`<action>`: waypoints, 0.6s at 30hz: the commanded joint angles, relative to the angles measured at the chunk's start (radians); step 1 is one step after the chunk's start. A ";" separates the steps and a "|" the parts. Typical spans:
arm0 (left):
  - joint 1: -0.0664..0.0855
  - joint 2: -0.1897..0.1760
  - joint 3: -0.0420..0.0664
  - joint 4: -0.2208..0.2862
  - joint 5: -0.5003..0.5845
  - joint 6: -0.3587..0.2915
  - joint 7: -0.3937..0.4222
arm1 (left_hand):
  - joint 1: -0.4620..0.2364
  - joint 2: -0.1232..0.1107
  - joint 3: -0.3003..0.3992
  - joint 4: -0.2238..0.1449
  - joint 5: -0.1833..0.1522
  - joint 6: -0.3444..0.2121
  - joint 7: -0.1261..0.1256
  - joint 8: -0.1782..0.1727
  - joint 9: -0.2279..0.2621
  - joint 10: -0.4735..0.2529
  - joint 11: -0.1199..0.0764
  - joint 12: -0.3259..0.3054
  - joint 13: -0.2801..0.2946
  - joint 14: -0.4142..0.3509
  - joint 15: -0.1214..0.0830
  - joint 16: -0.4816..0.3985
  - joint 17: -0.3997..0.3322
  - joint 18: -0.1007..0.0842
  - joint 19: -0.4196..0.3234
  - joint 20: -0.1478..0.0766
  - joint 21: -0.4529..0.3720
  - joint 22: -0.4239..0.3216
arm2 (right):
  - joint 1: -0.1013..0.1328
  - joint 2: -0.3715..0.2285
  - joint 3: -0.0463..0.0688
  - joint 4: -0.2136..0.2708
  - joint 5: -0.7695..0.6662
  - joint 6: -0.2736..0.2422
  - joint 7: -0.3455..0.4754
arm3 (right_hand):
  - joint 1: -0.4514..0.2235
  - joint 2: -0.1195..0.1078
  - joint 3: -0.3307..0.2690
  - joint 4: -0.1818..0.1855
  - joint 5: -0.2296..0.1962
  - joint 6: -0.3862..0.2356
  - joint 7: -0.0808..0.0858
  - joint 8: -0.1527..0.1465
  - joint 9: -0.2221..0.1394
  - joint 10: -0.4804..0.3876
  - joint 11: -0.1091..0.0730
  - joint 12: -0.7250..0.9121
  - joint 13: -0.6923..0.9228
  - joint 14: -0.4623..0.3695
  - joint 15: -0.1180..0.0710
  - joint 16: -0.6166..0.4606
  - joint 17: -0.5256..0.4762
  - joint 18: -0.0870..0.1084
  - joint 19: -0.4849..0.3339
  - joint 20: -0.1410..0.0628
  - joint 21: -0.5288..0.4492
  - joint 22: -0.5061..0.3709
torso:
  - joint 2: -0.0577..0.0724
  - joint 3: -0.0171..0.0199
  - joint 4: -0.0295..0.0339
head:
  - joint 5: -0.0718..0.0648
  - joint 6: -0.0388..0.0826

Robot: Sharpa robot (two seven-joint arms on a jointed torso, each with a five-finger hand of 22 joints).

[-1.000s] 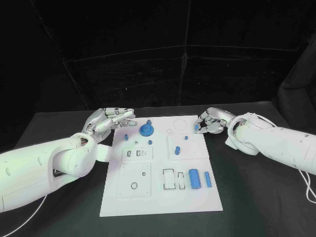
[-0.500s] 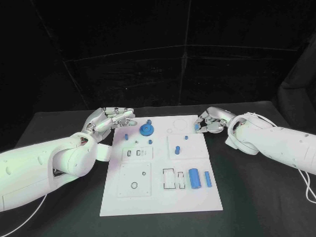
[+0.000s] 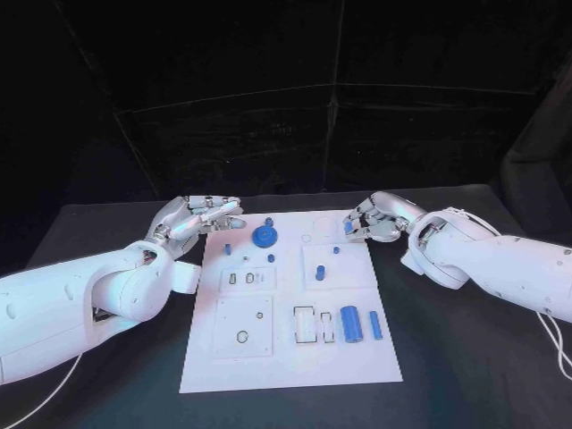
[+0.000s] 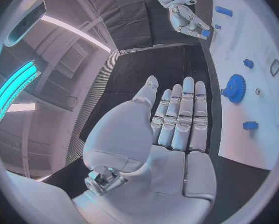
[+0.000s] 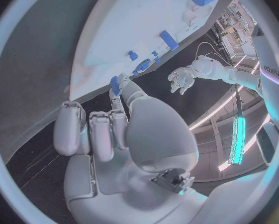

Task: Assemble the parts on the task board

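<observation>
Two hands sit at the far end of the task board (image 3: 292, 304); the right hand (image 3: 367, 221) pinches a small blue part (image 3: 349, 227) between thumb and a fingertip, its other fingers curled in, just over the board's far right corner; the left hand (image 3: 198, 214) rests open and holds nothing, fingers straight and close together, beside the far left corner. On the board a blue gear (image 3: 265, 236) lies far and left of middle, a blue cylinder (image 3: 352, 323) and a slimmer blue bar (image 3: 375, 325) lie near and right. Judging by the grip, the step in hand is placing the pinched piece; doing it well likely means keeping it upright, lining it over its seat before lowering, and easing the pinch off only once it sits; which seat it suits I cannot tell.
</observation>
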 commanded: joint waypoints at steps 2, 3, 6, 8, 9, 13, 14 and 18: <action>0.003 0.000 0.001 0.002 -0.001 0.004 0.007 | -0.004 0.009 0.002 -0.005 -0.005 0.002 0.001 -0.004 0.000 0.006 0.001 -0.007 -0.001 0.009 -0.001 -0.005 0.001 0.007 0.007 0.003 -0.006 -0.002 | 0.013 0.004 0.002 0.065 0.020 -0.072 -0.109 | -0.016 -0.004 0.012 0.009 0.000 0.034 -0.021 0.001 0.004 0.035 -0.006 0.003 0.150 0.090 -0.007 0.002 0.173 -0.012 0.002 -0.008 -0.003 0.000 | -0.006 -0.0052 0.0007 | 0.004 -0.002; 0.003 0.000 0.001 0.001 -0.001 0.004 0.007 | -0.004 0.009 0.002 -0.005 -0.005 0.002 0.001 -0.004 0.000 0.006 0.001 -0.007 -0.001 0.009 -0.001 -0.005 0.001 0.007 0.007 0.003 -0.006 -0.002 | 0.015 0.007 0.002 0.078 0.016 -0.073 -0.123 | -0.016 -0.004 0.012 0.009 0.000 0.034 -0.021 0.001 0.004 0.035 -0.006 0.003 0.150 0.090 -0.007 0.002 0.173 -0.012 0.002 -0.008 -0.003 0.000 | -0.008 -0.0063 0.0016 | 0.004 -0.004; 0.003 0.002 0.001 -0.004 0.002 0.003 0.007 | -0.004 0.009 0.002 -0.006 -0.005 0.002 0.001 -0.005 0.000 0.006 0.001 -0.007 -0.001 0.009 -0.001 -0.005 0.001 0.007 0.008 0.003 -0.006 -0.002 | 0.019 0.028 0.003 0.111 -0.004 -0.072 -0.165 | -0.020 -0.005 0.014 0.009 0.001 0.033 -0.021 -0.001 0.004 0.036 -0.006 0.004 0.150 0.089 -0.007 0.002 0.173 -0.012 0.002 -0.008 -0.004 -0.001 | -0.013 -0.0085 0.0041 | 0.008 -0.006; 0.003 0.004 0.001 -0.008 0.006 0.003 0.008 | -0.004 0.009 0.002 -0.006 -0.005 0.002 0.001 -0.005 0.000 0.006 0.001 -0.007 -0.001 0.009 -0.001 -0.005 0.001 0.007 0.008 0.003 -0.006 -0.002 | 0.021 0.052 0.003 0.122 -0.023 -0.067 -0.193 | -0.022 -0.006 0.015 0.009 0.002 0.033 -0.021 -0.001 0.004 0.036 -0.006 0.004 0.150 0.089 -0.007 0.002 0.172 -0.012 0.003 -0.008 -0.004 -0.001 | -0.015 -0.0095 0.0051 | 0.014 -0.009; 0.004 0.005 0.001 -0.010 0.007 0.003 0.008 | -0.004 0.009 0.002 -0.006 -0.005 0.002 0.001 -0.005 0.000 0.006 0.001 -0.007 -0.001 0.009 -0.001 -0.005 0.001 0.007 0.008 0.003 -0.006 -0.002 | 0.022 0.065 0.003 0.123 -0.032 -0.063 -0.204 | -0.022 -0.006 0.015 0.009 0.003 0.033 -0.021 -0.002 0.004 0.036 -0.006 0.004 0.150 0.089 -0.007 0.002 0.172 -0.012 0.003 -0.008 -0.004 -0.001 | -0.018 -0.0102 0.0061 | 0.016 -0.012; 0.005 0.010 0.001 -0.019 0.011 0.003 0.009 | -0.004 0.009 0.002 -0.006 -0.005 0.002 0.000 -0.005 0.000 0.006 0.001 -0.007 -0.001 0.009 -0.001 -0.005 0.001 0.007 0.008 0.003 -0.006 -0.002 | 0.023 0.135 0.002 0.111 -0.072 -0.026 -0.254 | -0.027 -0.006 0.018 0.010 0.006 0.033 -0.021 -0.003 0.004 0.036 -0.006 0.004 0.150 0.089 -0.007 0.001 0.170 -0.012 0.003 -0.008 -0.004 -0.001 | -0.024 -0.0142 0.0111 | 0.035 -0.020; 0.006 0.010 0.001 -0.021 0.012 0.003 0.009 | -0.004 0.009 0.002 -0.006 -0.005 0.002 0.000 -0.005 0.000 0.006 0.001 -0.007 -0.001 0.009 -0.001 -0.005 0.001 0.007 0.008 0.003 -0.006 -0.002 | 0.023 0.152 0.002 0.106 -0.080 -0.011 -0.263 | -0.029 -0.006 0.018 0.011 0.007 0.033 -0.021 -0.004 0.004 0.036 -0.006 0.003 0.150 0.089 -0.007 0.001 0.169 -0.012 0.003 -0.008 -0.004 -0.001 | -0.024 -0.0149 0.0121 | 0.039 -0.020; 0.008 0.013 0.001 -0.025 0.014 0.002 0.009 | -0.004 0.009 0.002 -0.006 -0.005 0.002 0.000 -0.005 0.000 0.006 0.001 -0.007 -0.001 0.009 -0.001 -0.005 0.001 0.007 0.008 0.003 -0.006 -0.002 | 0.018 0.204 0.001 0.089 -0.108 0.027 -0.286 | -0.037 -0.007 0.022 0.014 0.013 0.032 -0.021 -0.006 0.003 0.034 -0.006 0.000 0.147 0.088 -0.007 -0.001 0.166 -0.012 0.002 -0.008 -0.005 -0.003 | -0.024 -0.0160 0.0162 | 0.059 -0.026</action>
